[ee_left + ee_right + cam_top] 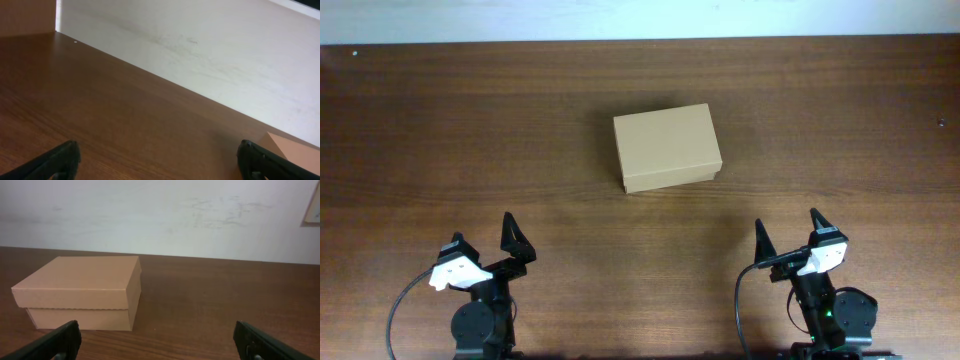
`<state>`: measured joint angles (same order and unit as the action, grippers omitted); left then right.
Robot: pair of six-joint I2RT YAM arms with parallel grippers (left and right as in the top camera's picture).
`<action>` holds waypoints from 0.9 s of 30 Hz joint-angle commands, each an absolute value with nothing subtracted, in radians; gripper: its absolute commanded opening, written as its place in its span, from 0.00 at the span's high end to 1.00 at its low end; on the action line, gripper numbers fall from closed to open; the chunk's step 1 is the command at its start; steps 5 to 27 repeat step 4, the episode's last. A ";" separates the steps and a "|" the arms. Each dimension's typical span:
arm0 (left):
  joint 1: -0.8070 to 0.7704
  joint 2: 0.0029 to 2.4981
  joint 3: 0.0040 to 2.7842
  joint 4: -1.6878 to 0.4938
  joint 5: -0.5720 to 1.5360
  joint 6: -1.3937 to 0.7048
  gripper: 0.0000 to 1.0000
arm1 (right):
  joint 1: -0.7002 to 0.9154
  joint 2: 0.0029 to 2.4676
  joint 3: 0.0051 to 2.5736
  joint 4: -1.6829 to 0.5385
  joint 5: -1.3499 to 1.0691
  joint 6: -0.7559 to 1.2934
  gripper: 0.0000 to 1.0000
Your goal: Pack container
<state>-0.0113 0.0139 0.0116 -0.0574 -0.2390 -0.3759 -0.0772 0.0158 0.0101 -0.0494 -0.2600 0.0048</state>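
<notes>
Both spread wide, empty — left gripper (481, 227), right gripper (786, 216) — container (667, 147) closed, well ahead

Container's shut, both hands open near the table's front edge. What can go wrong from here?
1. The container has its lid down and nothing braces it; prying the lid with one hand may slide or tip it across the table.
2. It lies slightly skewed, nearer the right hand than the left hand; the left wrist view shows only a corner, so a left-side approach may misjudge it.
3. No items to pack show in any view.
</notes>
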 commanded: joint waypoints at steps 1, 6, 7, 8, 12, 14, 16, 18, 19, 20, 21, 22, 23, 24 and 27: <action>-0.015 0.006 0.012 -0.065 -0.231 -0.381 0.00 | -0.079 0.009 0.006 -0.056 -0.254 0.015 0.01; -0.015 0.006 0.012 -0.065 -0.231 -0.381 0.00 | -0.079 0.009 0.006 -0.056 -0.254 0.015 0.01; -0.015 0.006 0.012 -0.065 -0.231 -0.381 0.00 | -0.079 0.009 0.006 -0.056 -0.254 0.015 0.01; -0.015 0.006 0.012 -0.065 -0.231 -0.381 0.00 | -0.079 0.009 0.006 -0.056 -0.254 0.015 0.01; -0.015 0.006 0.012 -0.065 -0.231 -0.381 0.00 | -0.079 0.009 0.006 -0.056 -0.254 0.015 0.01; -0.015 0.006 0.012 -0.065 -0.231 -0.381 0.00 | -0.079 0.009 0.006 -0.056 -0.254 0.015 0.01; -0.015 0.006 0.012 -0.065 -0.231 -0.381 0.00 | -0.079 0.009 0.006 -0.056 -0.254 0.015 0.01; -0.015 0.006 0.012 -0.065 -0.231 -0.381 0.00 | -0.079 0.009 0.006 -0.056 -0.254 0.015 0.01; -0.015 0.006 0.012 -0.065 -0.231 -0.381 0.00 | -0.079 0.009 0.006 -0.056 -0.254 0.015 0.01; -0.015 0.006 0.012 -0.065 -0.231 -0.381 0.00 | -0.079 0.009 0.006 -0.056 -0.254 0.015 0.01; -0.015 0.006 0.012 -0.065 -0.231 -0.381 0.00 | -0.079 0.009 0.006 -0.056 -0.254 0.015 0.01; -0.015 0.006 0.012 -0.065 -0.231 -0.381 0.00 | -0.079 0.009 0.006 -0.056 -0.254 0.015 0.01; -0.015 0.006 0.012 -0.065 -0.231 -0.381 0.00 | -0.079 0.009 0.006 -0.056 -0.254 0.015 0.01; -0.015 0.006 0.012 -0.065 -0.231 -0.381 0.00 | -0.079 0.009 0.006 -0.056 -0.254 0.015 0.01; -0.015 0.006 0.012 -0.065 -0.231 -0.381 0.00 | -0.079 0.009 0.006 -0.056 -0.254 0.015 0.01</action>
